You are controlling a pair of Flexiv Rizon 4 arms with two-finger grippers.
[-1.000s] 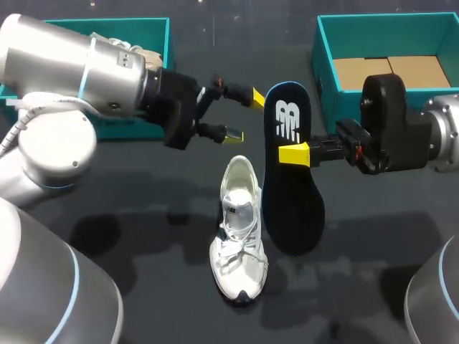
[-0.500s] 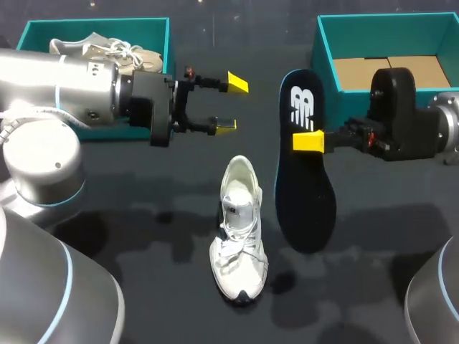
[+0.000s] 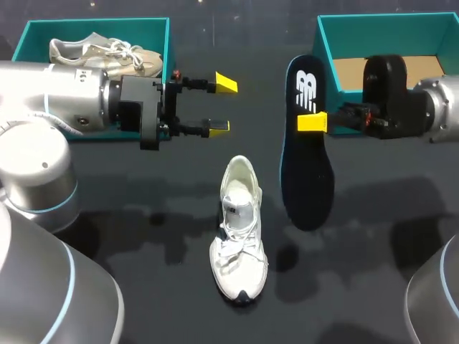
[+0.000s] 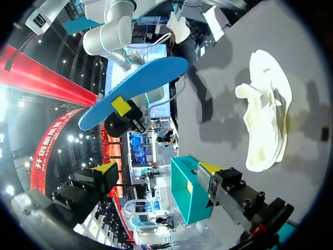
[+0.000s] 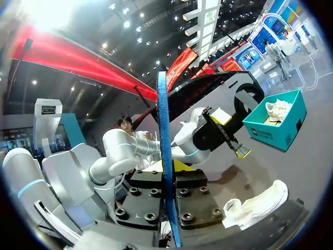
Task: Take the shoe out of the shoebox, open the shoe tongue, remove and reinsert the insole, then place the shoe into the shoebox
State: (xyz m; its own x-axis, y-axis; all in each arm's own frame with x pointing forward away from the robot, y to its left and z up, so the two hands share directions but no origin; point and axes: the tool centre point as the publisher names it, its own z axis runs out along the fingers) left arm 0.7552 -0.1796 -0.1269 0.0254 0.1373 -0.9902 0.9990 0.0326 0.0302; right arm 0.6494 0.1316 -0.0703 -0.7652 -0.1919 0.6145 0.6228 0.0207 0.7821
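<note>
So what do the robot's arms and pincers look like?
The left arm and right arm are fat, round, silver-grey tubes with thin light-blue rings at the joints. Each ends in a chunky black wrist. The left pincer and right pincer have thin black fingers with bright yellow tips, plus tiny red bits near the base.

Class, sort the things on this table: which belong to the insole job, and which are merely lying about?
Job: insole in right gripper; white shoe; empty shoebox.
Lying about, likely: second shoe; other shoebox.
</note>
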